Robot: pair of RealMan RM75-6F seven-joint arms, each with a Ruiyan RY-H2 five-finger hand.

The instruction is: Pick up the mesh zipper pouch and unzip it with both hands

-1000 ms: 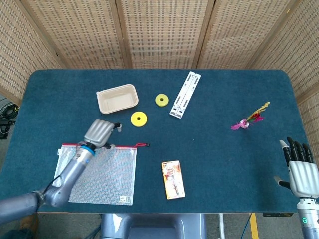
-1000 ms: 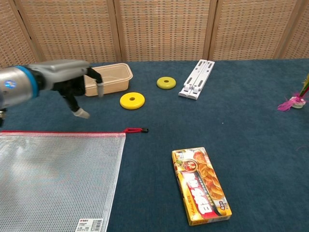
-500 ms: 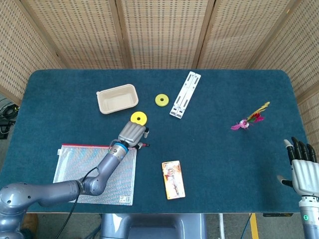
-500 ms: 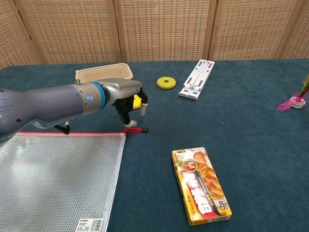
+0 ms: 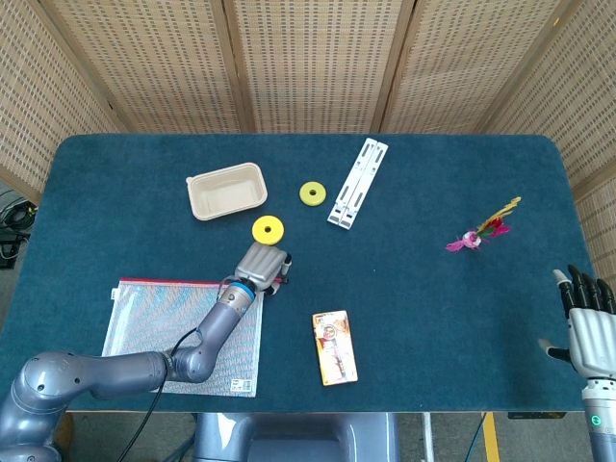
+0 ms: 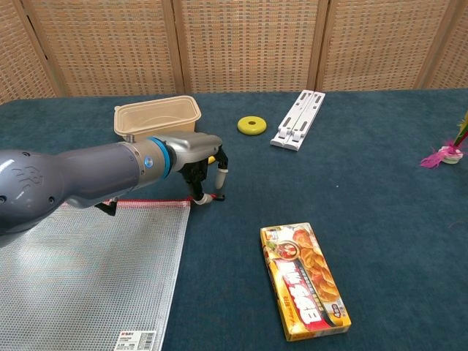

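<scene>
Since the earlier frames the left hand (image 6: 201, 164) has swung from over the pouch's far edge across to its zipper end, and now comes down on the red pull tab (image 6: 207, 197); the right hand (image 5: 589, 322) has barely moved at the near right corner of the surface.

Nearest, the mesh zipper pouch (image 6: 88, 270) lies flat at the near left edge of the surface, its red zipper line along the far side and the pull tab poking out past its right corner. It is not lifted and the zipper looks fully closed, so the task is at its very start: the grasp is only being set up. The left hand's fingers are curled downward with their tips right at the tab; whether they already pinch it I cannot tell from either view. The right hand holds nothing, fingers straight and apart, well away from the pouch.

Just right of the pouch lies a snack box (image 6: 304, 281). Farther back sit a yellow ring (image 5: 269, 229), a beige tray (image 6: 157, 114), a second yellow ring (image 6: 251, 125) and a white folding stand (image 6: 297, 120); a feathered shuttlecock (image 5: 478, 234) rests toward the right edge.

Left to do, by my reading: secure the tab, raise the pouch, bring the right hand over, pull the zipper open.
</scene>
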